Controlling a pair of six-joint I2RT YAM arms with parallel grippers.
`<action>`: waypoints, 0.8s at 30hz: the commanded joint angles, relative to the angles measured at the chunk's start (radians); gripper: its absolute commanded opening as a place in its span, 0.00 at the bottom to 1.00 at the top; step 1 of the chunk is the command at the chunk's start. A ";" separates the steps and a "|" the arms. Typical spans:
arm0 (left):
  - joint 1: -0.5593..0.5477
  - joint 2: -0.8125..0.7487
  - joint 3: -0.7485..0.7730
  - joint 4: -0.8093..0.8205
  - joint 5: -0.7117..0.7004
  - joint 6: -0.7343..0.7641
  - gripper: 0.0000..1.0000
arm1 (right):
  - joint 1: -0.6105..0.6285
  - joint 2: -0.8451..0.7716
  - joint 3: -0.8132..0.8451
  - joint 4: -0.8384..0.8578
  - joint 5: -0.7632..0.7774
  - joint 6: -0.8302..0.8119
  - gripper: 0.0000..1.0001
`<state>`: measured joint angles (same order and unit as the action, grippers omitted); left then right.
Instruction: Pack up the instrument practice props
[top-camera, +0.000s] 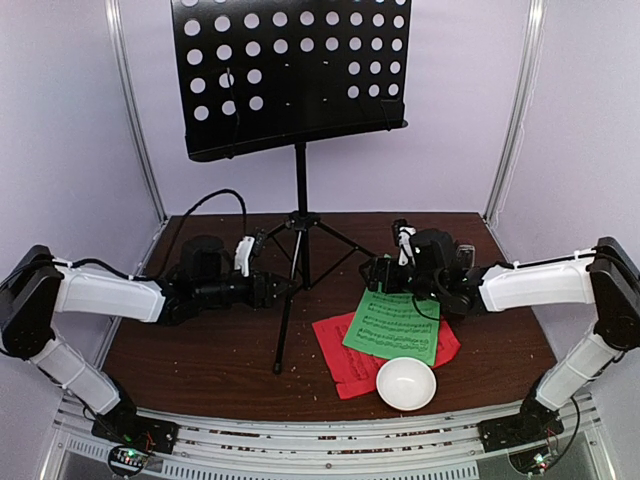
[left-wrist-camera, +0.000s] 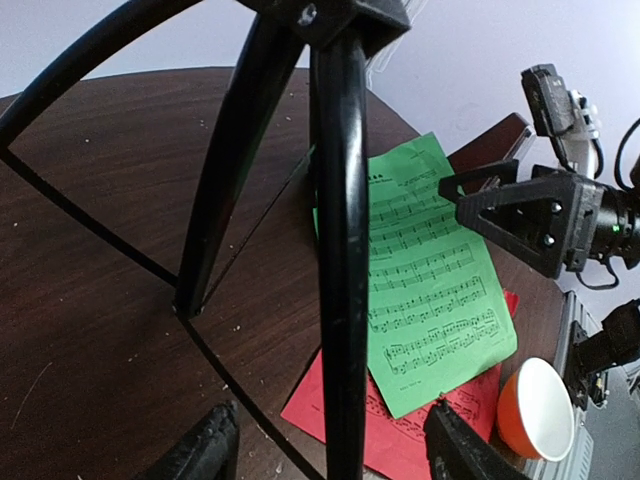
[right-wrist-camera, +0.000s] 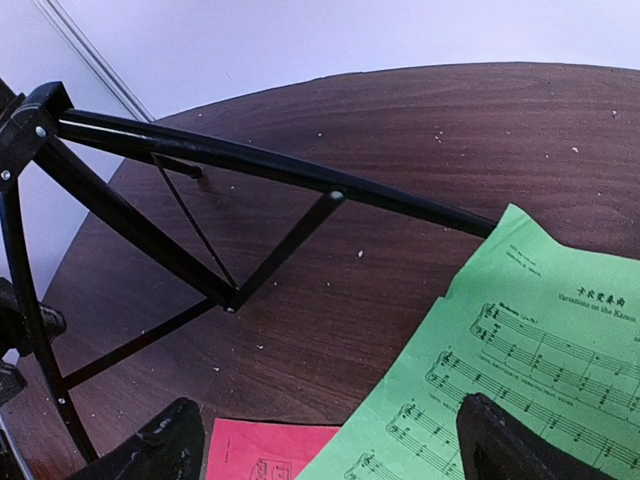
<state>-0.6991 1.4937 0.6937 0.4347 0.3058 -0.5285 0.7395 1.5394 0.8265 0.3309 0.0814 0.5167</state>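
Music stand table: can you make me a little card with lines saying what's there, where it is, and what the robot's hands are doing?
Music stand: black with holes, upright on three legs, middle of the brown table
Green sheet: flat, on top of the red sheet, right of the stand
White bowl: at the near corner of the sheets
Left hand: open, a stand leg between its fingers
Right hand: open, over the green sheet, facing the stand
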 joint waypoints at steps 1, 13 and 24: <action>-0.030 0.062 0.087 -0.007 -0.064 0.031 0.65 | -0.001 -0.082 -0.077 0.013 0.021 0.052 0.90; -0.046 -0.052 0.024 -0.082 -0.323 0.092 0.23 | -0.001 -0.196 -0.137 0.015 0.050 0.054 0.90; 0.049 -0.223 -0.081 -0.164 -0.287 0.171 0.24 | 0.001 -0.097 -0.074 0.084 -0.113 -0.008 0.90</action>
<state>-0.6800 1.3212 0.6487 0.2691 -0.0231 -0.4110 0.7395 1.4097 0.7036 0.3710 0.0479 0.5537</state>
